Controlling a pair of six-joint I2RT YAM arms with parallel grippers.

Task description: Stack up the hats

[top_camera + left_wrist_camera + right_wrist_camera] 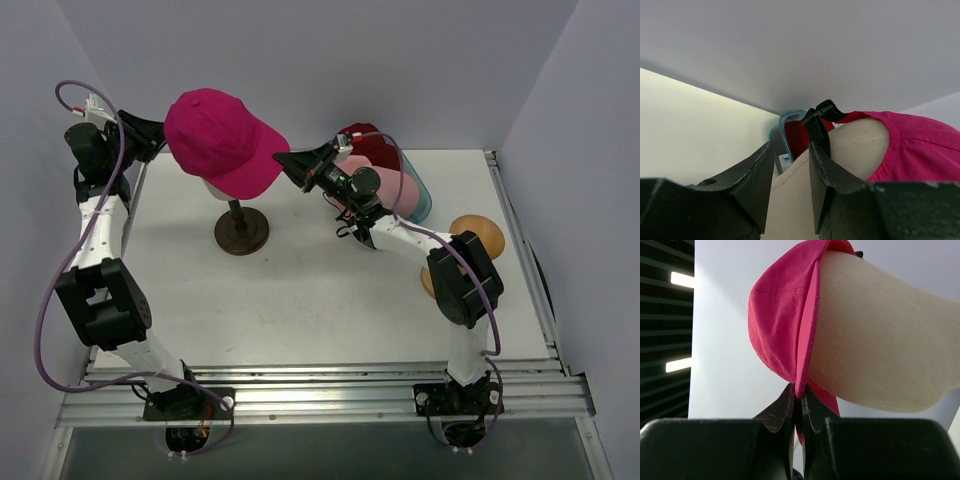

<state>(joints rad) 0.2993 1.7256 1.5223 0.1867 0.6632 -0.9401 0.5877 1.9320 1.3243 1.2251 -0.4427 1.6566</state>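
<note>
Right claw (799,392) is clamped tight on the very edge of the magenta cap (215,135), by the peak, w/ only a thin bit of fabric between the jaws. Left claw (790,147) is at the back of the head form (880,340), jaws apart, holding nothing. Cream form fills the gap between them; can't tell if they touch it.

Cap sits up on the form, pulled over the top, but the form's side is bare in the right wrist view, so it looks only partly seated. Dark red hat (362,138) and a pale pink one (385,185) are in the teal tray (422,200), behind the right arm, well apart from the cap.

Risks as I see them:
- Pinch is so near the edge that a hard tug prob. slips it free, and the cap sags or drops.
- Form stands on a thin post w/ a small round base (241,232). A sideways pull on the peak, or a nudge from the left claw, could tip the lot.
- Fabric may snag on the form and bunch up.
</note>
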